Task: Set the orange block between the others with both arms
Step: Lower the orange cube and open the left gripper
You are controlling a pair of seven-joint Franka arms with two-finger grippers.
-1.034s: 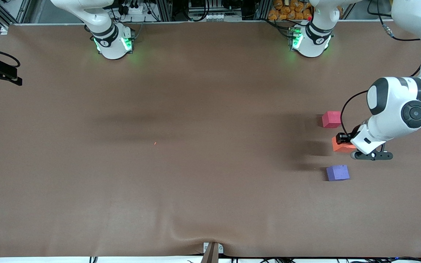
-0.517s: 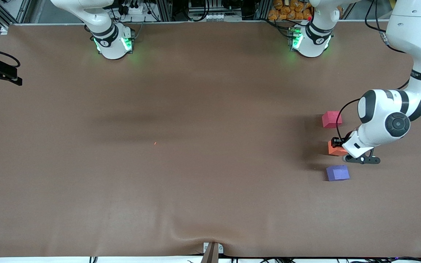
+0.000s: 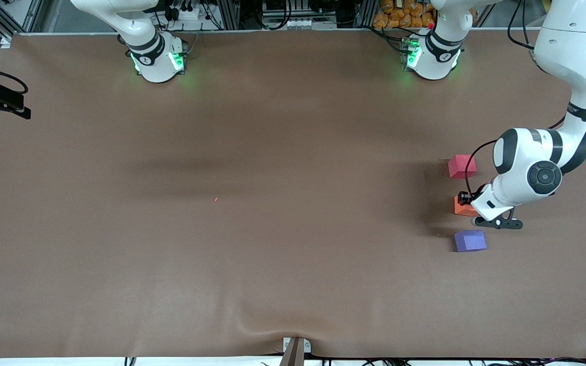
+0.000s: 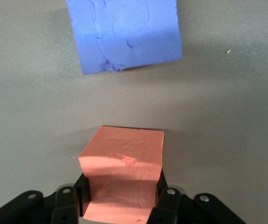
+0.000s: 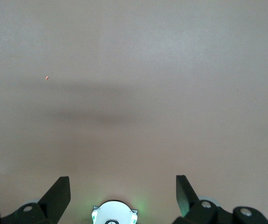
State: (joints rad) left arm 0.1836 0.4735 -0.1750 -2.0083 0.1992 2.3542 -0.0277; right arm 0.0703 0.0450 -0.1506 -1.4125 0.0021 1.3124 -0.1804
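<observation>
Since a second ago my left arm has carried the orange block (image 3: 462, 205) a little toward the right arm's end of the table, and it has come down lower. My left gripper (image 4: 121, 198) is clamped on the block — fingers (image 4: 65, 201) pressed to both its sides. It hangs in the gap between the red cube (image 3: 461, 165) and the purple cube (image 3: 470, 240), roughly in line with both; the purple one lies straight ahead of my jaws. Whether it touches the cloth I cannot tell. My right gripper (image 5: 123, 191) waits spread wide and empty over bare table (image 5: 134, 70), well apart from the cubes, so the set-down looks like the left arm's job.
</observation>
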